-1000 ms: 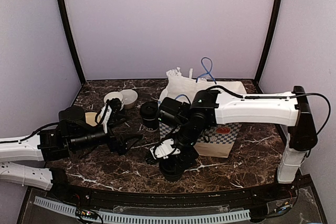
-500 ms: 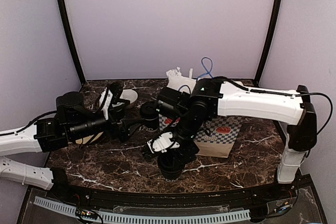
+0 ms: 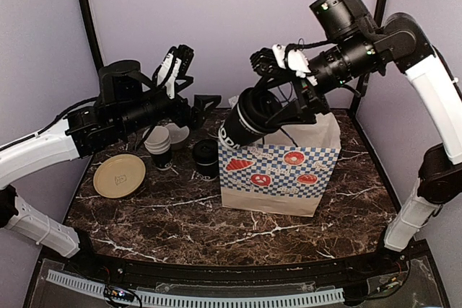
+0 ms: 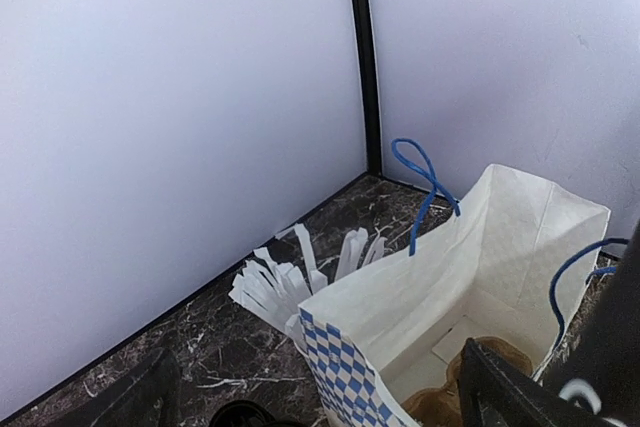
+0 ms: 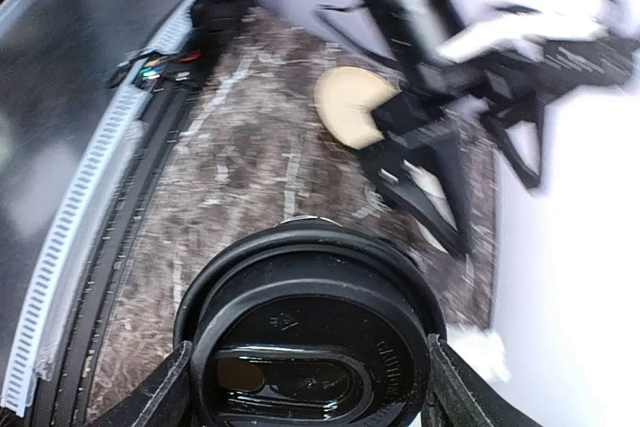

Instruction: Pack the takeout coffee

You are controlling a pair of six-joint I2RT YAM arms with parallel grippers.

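Lilac walls close in a dark marble worktop (image 3: 180, 229) in the top view, where a checked paper bag (image 3: 274, 171) stands open near the middle. The right jaws pinch the takeout coffee (image 3: 242, 126) by its sides and hold it tilted in the air at the bag's upper left rim. The left jaws hang spread wide above a stack of cups (image 3: 159, 143), with a low stack of lids (image 3: 206, 158) and a tan disc (image 3: 119, 176) on the worktop nearby. From the left wrist, the paper bag (image 4: 380, 317) gapes, showing 2 blue handles (image 4: 428, 187) and something brown at its bottom, with white paper strips (image 4: 290, 282) just beside it. From the right wrist, the takeout coffee (image 5: 305, 347) shows its black lid between 2 fingers (image 5: 165, 392); everything behind it is blurred
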